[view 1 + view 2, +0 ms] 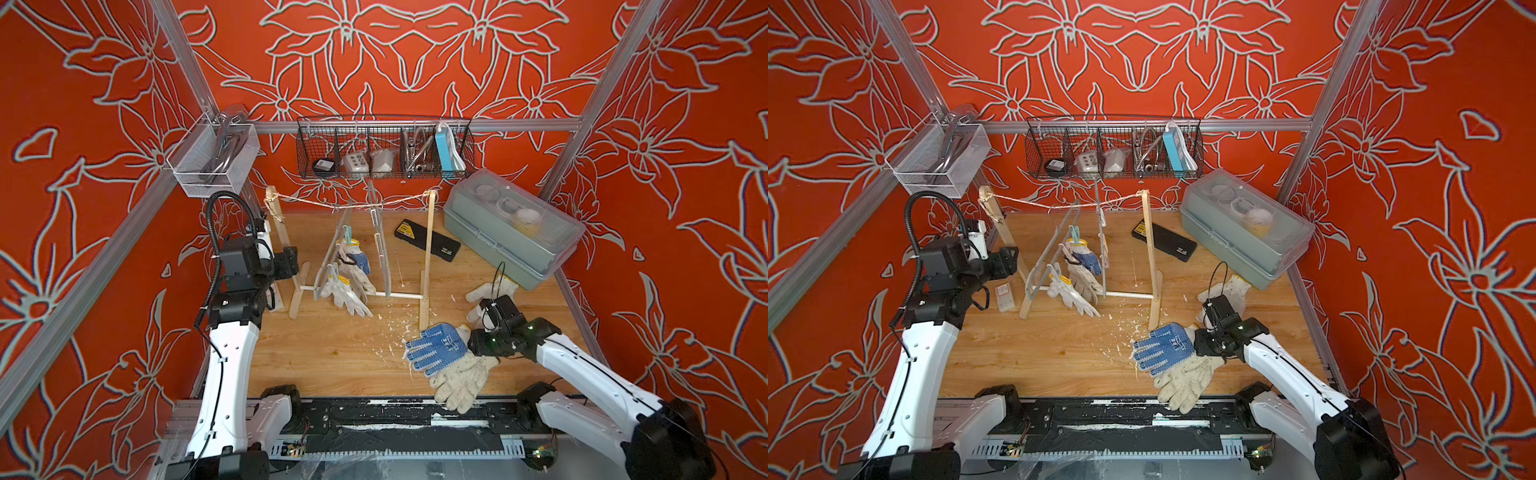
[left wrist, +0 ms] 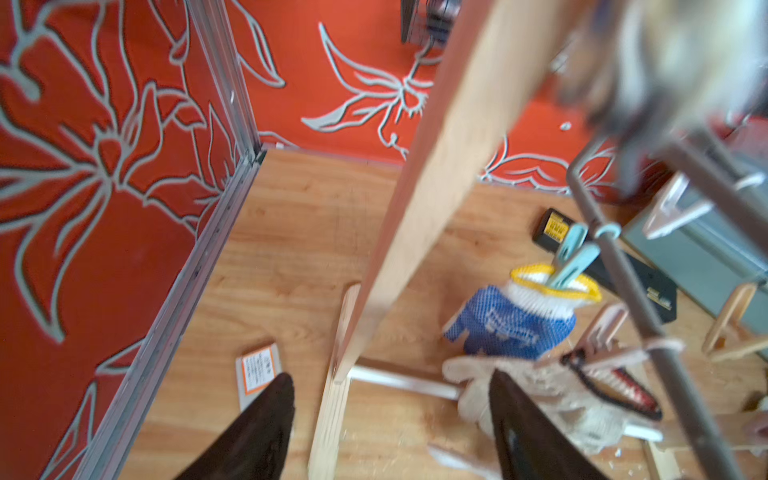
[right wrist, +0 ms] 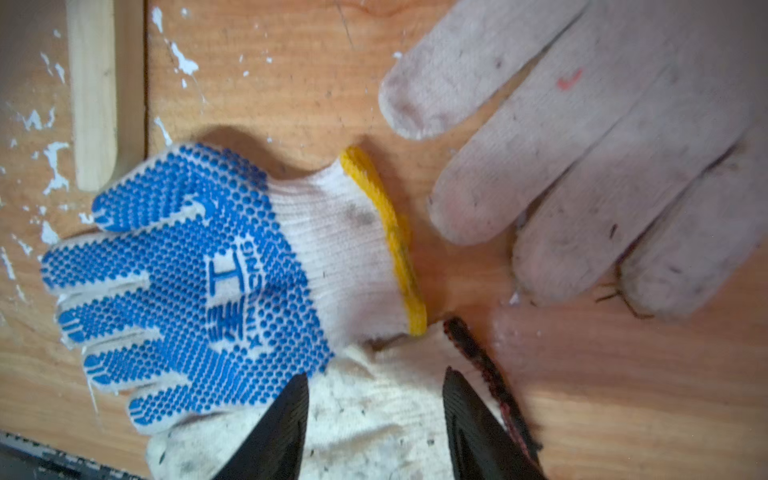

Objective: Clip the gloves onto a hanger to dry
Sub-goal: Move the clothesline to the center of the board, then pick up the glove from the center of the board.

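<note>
Jaws apart, the right gripper (image 3: 376, 374) is hovering over the limp, light gloves (image 1: 436, 351) lying at four o'clock, their ribbed cuffs (image 3: 353, 249) probably offering the surest pinch; the left gripper (image 2: 390, 374) is gaping empty at nine o'clock.

From my seat the blue-dotted glove (image 3: 199, 282) looks like ribbed knit cloth with raised rubbery dots, the plain glove (image 3: 374, 415) under it fuzzy and grubby. The tabletop (image 1: 332, 349) is matt wood grain; the far basket (image 1: 305, 149) is black wire, the box (image 1: 478, 239) smooth grey plastic.
</note>
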{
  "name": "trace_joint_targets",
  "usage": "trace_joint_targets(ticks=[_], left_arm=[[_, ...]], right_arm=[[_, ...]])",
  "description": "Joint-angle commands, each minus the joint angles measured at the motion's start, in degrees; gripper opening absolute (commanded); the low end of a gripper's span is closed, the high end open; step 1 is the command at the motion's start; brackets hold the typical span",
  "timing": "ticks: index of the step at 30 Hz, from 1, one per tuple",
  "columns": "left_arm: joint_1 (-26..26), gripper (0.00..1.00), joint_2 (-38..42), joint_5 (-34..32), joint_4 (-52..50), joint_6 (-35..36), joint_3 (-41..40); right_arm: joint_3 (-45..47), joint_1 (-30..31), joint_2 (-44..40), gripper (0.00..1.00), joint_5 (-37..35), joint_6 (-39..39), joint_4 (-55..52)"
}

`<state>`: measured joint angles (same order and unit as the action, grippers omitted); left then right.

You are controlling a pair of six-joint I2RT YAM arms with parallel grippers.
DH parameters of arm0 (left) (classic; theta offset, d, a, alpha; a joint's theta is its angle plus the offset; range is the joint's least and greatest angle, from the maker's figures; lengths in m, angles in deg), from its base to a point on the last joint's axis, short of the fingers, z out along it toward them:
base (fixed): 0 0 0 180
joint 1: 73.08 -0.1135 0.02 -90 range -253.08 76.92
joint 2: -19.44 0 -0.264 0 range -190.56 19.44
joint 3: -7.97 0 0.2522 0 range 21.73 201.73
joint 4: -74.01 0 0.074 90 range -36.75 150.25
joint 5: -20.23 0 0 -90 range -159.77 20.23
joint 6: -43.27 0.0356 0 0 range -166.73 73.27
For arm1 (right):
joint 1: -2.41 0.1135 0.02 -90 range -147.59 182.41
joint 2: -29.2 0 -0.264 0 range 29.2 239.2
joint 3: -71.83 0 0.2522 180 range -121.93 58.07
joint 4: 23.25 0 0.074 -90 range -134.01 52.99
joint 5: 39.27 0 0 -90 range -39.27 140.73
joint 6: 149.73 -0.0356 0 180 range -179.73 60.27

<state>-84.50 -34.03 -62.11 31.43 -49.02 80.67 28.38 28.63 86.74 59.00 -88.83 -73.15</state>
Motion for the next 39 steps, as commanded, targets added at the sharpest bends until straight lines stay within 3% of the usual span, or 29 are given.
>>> trace_joint_targets(ticks=[1,7,13,18,23,29,39], left_arm=[[1.28,0.76,2.92,-4.61,-5.42,-4.66,-2.63],[4.09,0.77,6.82,-2.11,-9.35,-12.30,-8.30],[11.75,0.78,9.36,-1.06,-9.46,-19.57,-15.43],[18.09,0.78,11.91,-1.28,-9.19,-24.69,-21.17],[23.30,0.77,15.29,0.10,-9.77,-27.84,-24.90],[32.68,0.73,22.26,0.32,-7.83,-31.98,-29.58],[46.84,0.71,19.77,2.86,2.07,-29.68,-27.49]], right_arm=[[0.78,-0.27,2.72,0.53,-2.88,-1.56,7.57],[0.10,-0.28,9.39,0.52,-2.10,-0.39,9.60],[-0.11,-0.12,9.96,0.45,-1.93,-0.79,8.63],[-0.87,-0.09,9.39,0.17,-2.41,0.90,10.47],[-4.05,-0.09,4.20,0.00,-3.35,5.64,11.09],[-6.90,0.07,-4.92,0.00,1.57,17.89,12.66],[-14.97,0.41,-11.71,0.00,12.72,37.40,12.20]])
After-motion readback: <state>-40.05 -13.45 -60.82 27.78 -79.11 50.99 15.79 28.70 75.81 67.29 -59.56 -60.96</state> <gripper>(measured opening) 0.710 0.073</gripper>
